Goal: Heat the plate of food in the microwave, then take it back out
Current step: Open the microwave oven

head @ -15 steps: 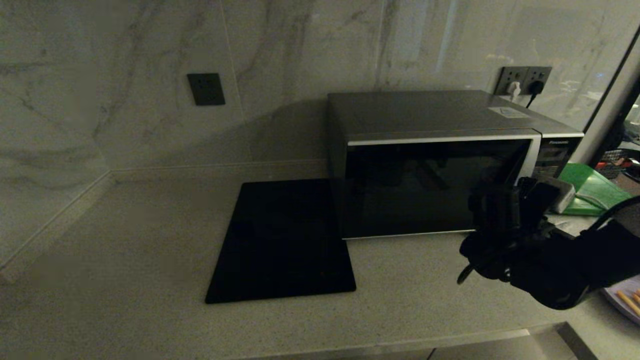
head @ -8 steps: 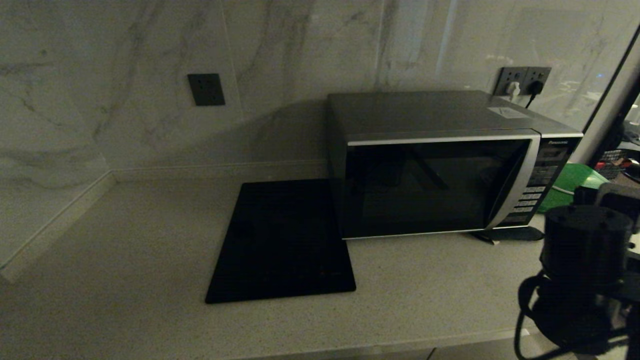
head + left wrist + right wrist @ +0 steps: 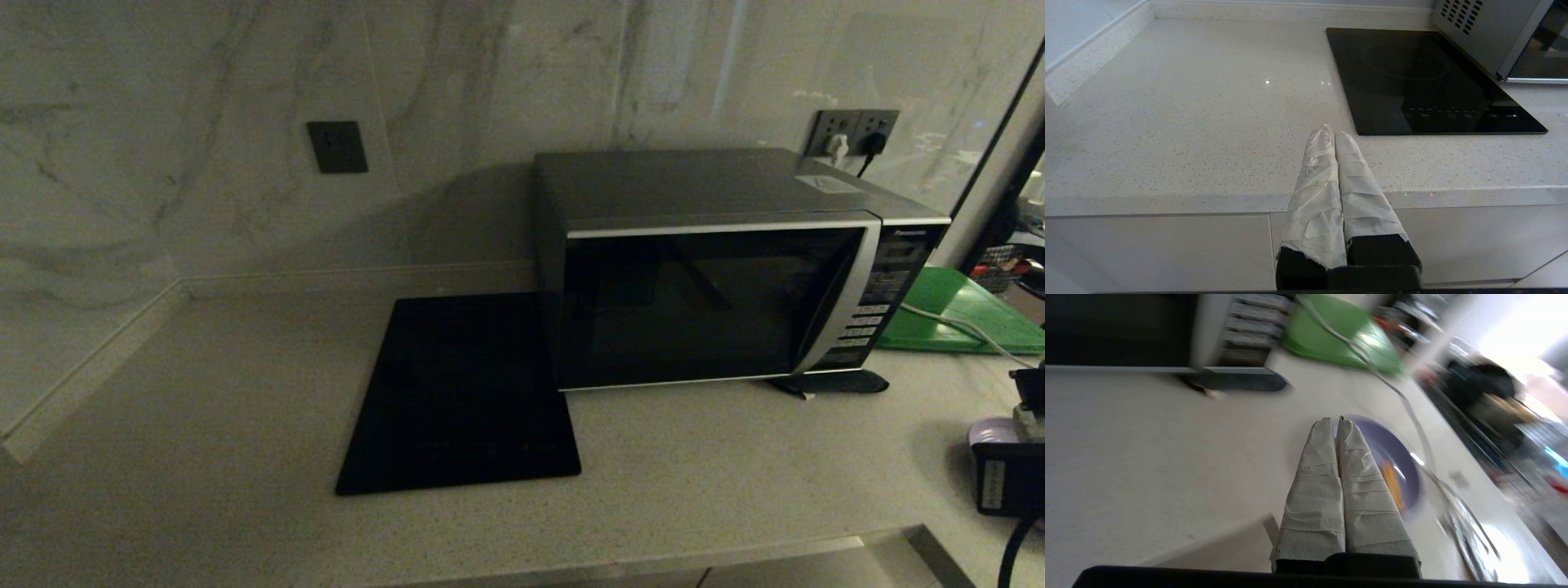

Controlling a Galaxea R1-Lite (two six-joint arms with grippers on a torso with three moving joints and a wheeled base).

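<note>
The plate of food [image 3: 1396, 465], pale lavender with orange sticks, sits on the surface [image 3: 694, 457] right of the shut microwave [image 3: 718, 278]. The right gripper [image 3: 1332, 420] hangs above its rim, jaws pressed together; the left gripper [image 3: 1329, 131], also closed, is parked by the cooktop [image 3: 1425, 81].

The head view is being rendered dim and murky, the microwave [image 3: 718, 269] casting a soft shadow onto the wall; the countertop [image 3: 1188, 122] is being lit evenly in the left wrist view, while the right wrist view is being smeared by motion blur, with window glare washing out one corner
</note>
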